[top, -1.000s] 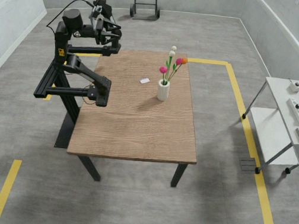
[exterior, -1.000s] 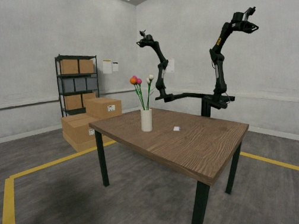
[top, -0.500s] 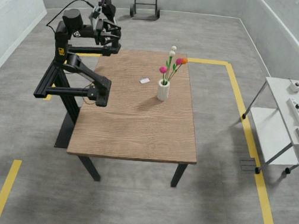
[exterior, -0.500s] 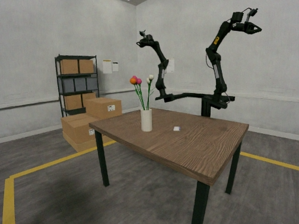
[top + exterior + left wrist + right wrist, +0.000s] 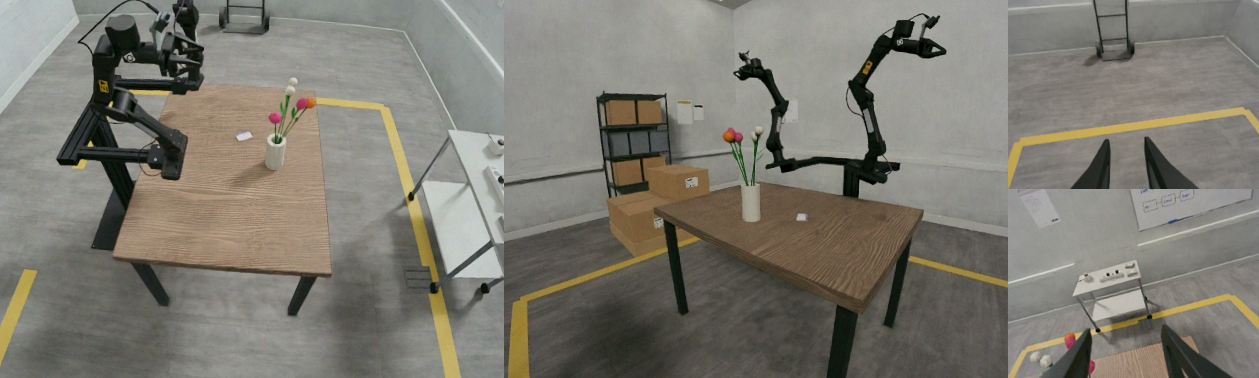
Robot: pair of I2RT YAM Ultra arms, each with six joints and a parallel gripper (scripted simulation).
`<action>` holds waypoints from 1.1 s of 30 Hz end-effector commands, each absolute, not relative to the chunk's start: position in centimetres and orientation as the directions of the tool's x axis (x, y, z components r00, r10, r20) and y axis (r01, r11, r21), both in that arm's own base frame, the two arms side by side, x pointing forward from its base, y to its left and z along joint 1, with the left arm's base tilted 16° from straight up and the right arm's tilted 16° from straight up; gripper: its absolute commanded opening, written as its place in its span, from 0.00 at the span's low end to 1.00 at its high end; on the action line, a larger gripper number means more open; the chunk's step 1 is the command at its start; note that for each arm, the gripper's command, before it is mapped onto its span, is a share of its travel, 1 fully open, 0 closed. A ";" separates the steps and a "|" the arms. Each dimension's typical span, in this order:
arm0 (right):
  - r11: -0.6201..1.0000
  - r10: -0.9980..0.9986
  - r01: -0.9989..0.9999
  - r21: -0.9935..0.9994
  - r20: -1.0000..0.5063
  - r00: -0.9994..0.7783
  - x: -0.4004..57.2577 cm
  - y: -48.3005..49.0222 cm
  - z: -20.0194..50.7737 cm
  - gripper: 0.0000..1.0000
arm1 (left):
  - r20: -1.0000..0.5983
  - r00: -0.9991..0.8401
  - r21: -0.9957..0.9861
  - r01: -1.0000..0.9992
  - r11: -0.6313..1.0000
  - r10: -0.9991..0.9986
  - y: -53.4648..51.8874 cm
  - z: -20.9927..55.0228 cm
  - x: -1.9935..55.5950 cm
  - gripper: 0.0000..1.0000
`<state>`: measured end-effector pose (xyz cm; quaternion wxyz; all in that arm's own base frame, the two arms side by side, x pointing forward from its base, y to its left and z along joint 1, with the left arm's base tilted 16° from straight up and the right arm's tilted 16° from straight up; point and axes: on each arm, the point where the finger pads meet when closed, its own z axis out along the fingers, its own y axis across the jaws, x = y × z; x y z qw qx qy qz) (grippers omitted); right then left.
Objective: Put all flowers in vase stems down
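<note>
The wooden table (image 5: 225,215) (image 5: 824,255) comes nearest in the exterior view, with the cream vase (image 5: 275,156) (image 5: 751,204) upright on top. All five flowers stand in the vase, stems down and blooms above the rim: an orange bloom (image 5: 310,102) (image 5: 729,136), two pink blooms and two white blooms. The stems fan apart as they rise (the lower ends are hidden by the wall of the vase). They look mostly straight, with no sharp kink visible. A small white card (image 5: 244,136) (image 5: 802,217) lies flat near the vase, on the side towards the arms.

Beyond, both arms are raised, well apart from the flowers. The left gripper (image 5: 942,50) (image 5: 1127,143) has its jaws partly open with nothing between them. The right gripper (image 5: 201,55) (image 5: 736,74) (image 5: 1127,332) is parted wider, also holding nothing (its wrist view catches several blooms past one finger, not in its grasp).

Farther back, two large cardboard boxes (image 5: 679,181) sit low in front of a dark shelf rack (image 5: 668,120). The rack carries brown cartons on two levels and grey bins (image 5: 639,143) on the level between. Far off in the right wrist view, a white cart (image 5: 1094,287) bears a power strip (image 5: 1111,277) and other small items on its top.
</note>
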<state>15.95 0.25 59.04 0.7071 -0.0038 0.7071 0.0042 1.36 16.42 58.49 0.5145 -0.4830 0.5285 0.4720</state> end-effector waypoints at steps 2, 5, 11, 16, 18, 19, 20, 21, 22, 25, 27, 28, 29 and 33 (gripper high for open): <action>1.000 0.003 -0.002 0.003 -1.000 0.013 15.0 0.2 59.3 0.60 | -0.999 0.005 -0.003 -0.999 0.045 0.033 14.8 59.8 0.5 0.30; 1.000 0.003 -0.001 0.003 -1.000 0.013 15.0 0.1 59.3 0.60 | -0.999 0.004 -0.003 -1.000 0.025 0.033 14.8 59.8 0.2 0.30; 1.000 0.003 0.002 0.003 -1.000 0.013 15.0 0.1 59.4 0.60 | -0.999 0.003 -0.003 -1.000 0.004 0.033 14.8 59.8 -0.1 0.30; 1.000 0.003 0.004 0.003 -1.000 0.013 15.0 0.1 59.3 0.60 | -0.999 0.003 -0.003 -1.000 -0.003 0.033 14.8 59.8 -0.2 0.30; 1.000 0.003 0.004 0.003 -1.000 0.013 15.0 0.1 59.3 0.60 | -0.999 0.003 -0.003 -1.000 -0.001 0.033 14.8 59.8 -0.1 0.30; 1.000 0.003 0.005 0.003 -1.000 0.013 15.0 0.1 59.4 0.60 | -0.999 0.003 -0.003 -1.000 -0.004 0.033 14.8 59.8 -0.2 0.30; 1.000 0.003 0.005 0.003 -1.000 0.013 15.0 0.1 59.3 0.60 | -0.999 0.003 -0.003 -1.000 -0.001 0.033 14.8 59.8 -0.1 0.30; 1.000 0.003 0.005 0.003 -1.000 0.013 15.0 0.1 59.4 0.60 | -0.999 0.003 -0.003 -1.000 -0.001 0.033 14.8 59.8 -0.1 0.30; 1.000 0.003 0.005 0.003 -1.000 0.013 15.0 0.1 59.4 0.60 | -0.999 0.003 -0.003 -1.000 -0.002 0.033 14.8 59.8 -0.2 0.30; 1.000 0.003 0.005 0.003 -1.000 0.013 15.0 0.0 59.3 0.60 | -0.999 0.003 -0.003 -1.000 -0.002 0.033 14.8 59.8 -0.2 0.30; 1.000 0.003 0.005 0.003 -1.000 0.008 15.2 0.0 59.2 0.60 | -1.000 0.003 -0.003 -1.000 -0.002 0.031 15.0 59.8 -0.2 0.30; 1.000 0.003 0.005 0.003 -1.000 0.000 15.4 0.0 59.0 0.60 | -1.000 0.003 -0.003 -1.000 -0.002 0.029 15.2 59.7 -0.2 0.30; 1.000 0.003 0.005 0.003 -1.000 -0.012 15.8 0.0 58.7 0.60 | -1.000 0.003 -0.003 -1.000 -0.002 0.020 15.6 59.4 -0.2 0.30; 1.000 0.003 0.005 0.003 -1.000 -0.016 16.4 0.0 58.5 0.60 | -1.000 0.003 -0.003 -1.000 -0.002 -0.010 16.6 58.6 -0.1 0.30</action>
